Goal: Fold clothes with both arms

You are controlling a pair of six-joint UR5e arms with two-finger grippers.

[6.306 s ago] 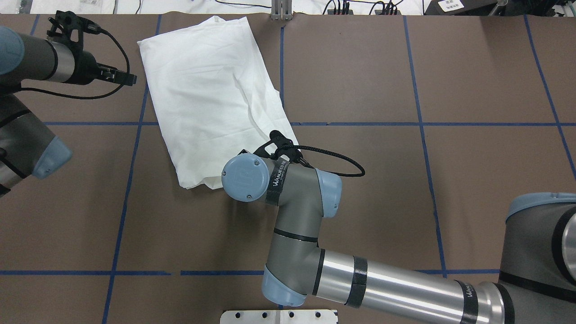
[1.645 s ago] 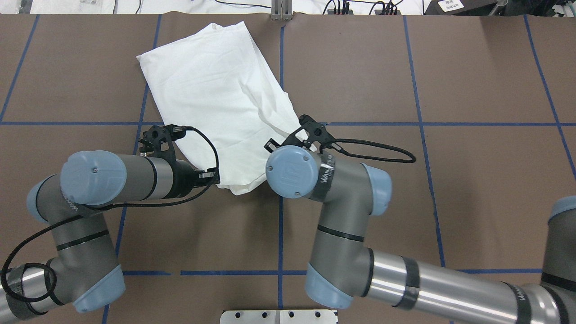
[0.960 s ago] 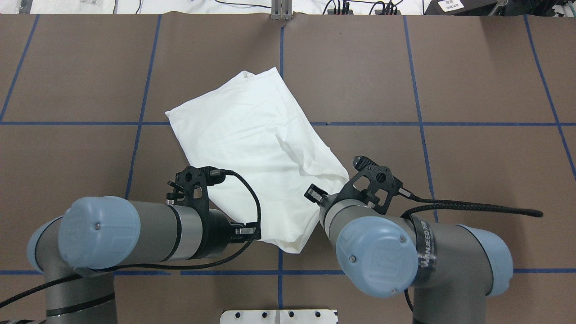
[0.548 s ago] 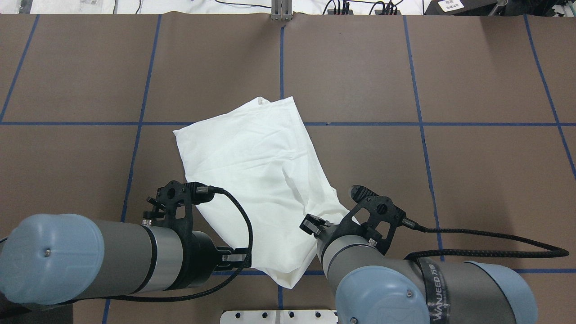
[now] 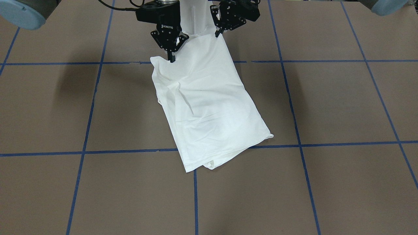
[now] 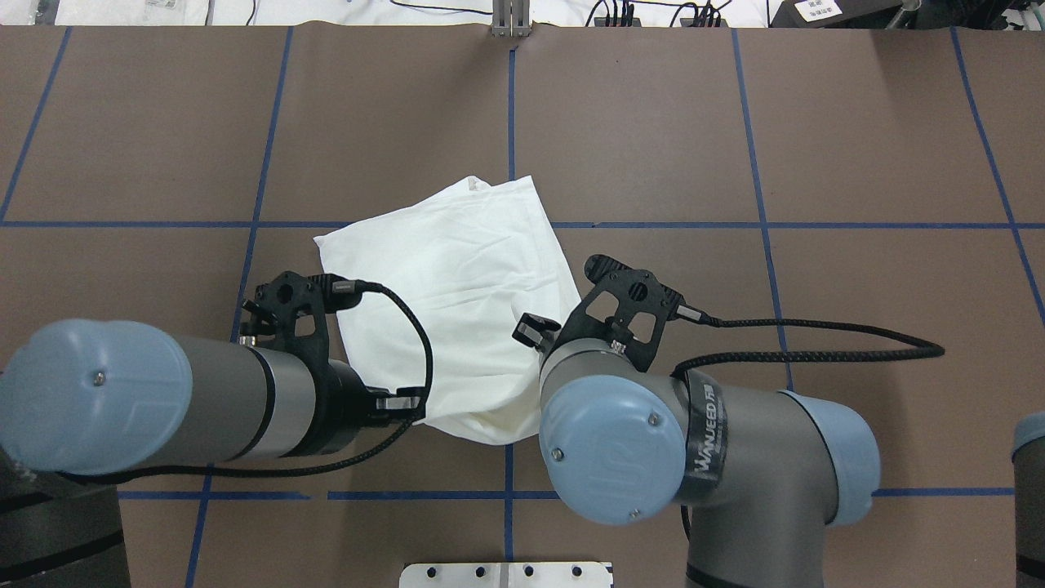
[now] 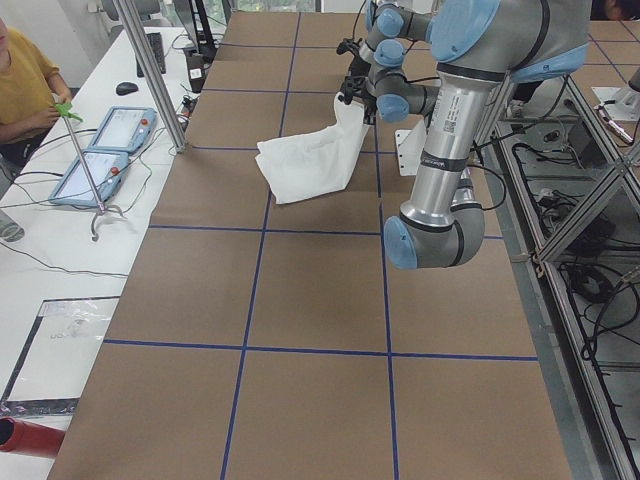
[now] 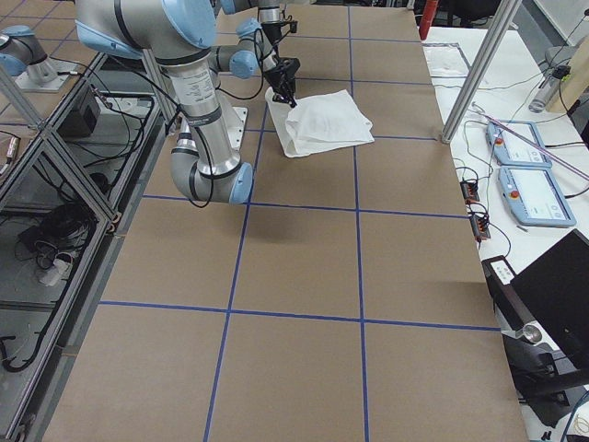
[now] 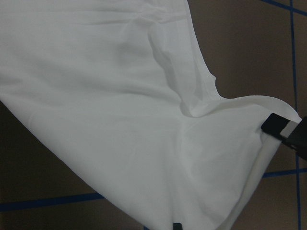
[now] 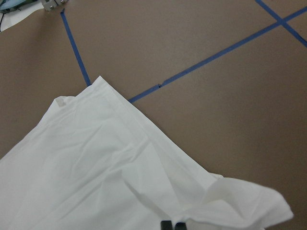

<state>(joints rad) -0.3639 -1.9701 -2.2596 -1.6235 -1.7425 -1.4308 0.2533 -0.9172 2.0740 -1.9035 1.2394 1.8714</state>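
Near the table's robot-side edge, left gripper and right gripper each pinch the part-folded shirt's raised end; a last fold seems left.

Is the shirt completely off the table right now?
No, in the front-facing view the shirt is raised only at its edge nearest the robot; its far end lies flat on the table.

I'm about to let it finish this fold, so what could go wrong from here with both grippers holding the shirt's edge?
The right gripper pinches only a small corner of the shirt, so that corner may slip out. The left gripper also grips at the very edge. The cloth is bunched and creased near the right corner, and that could get pressed into the fold.
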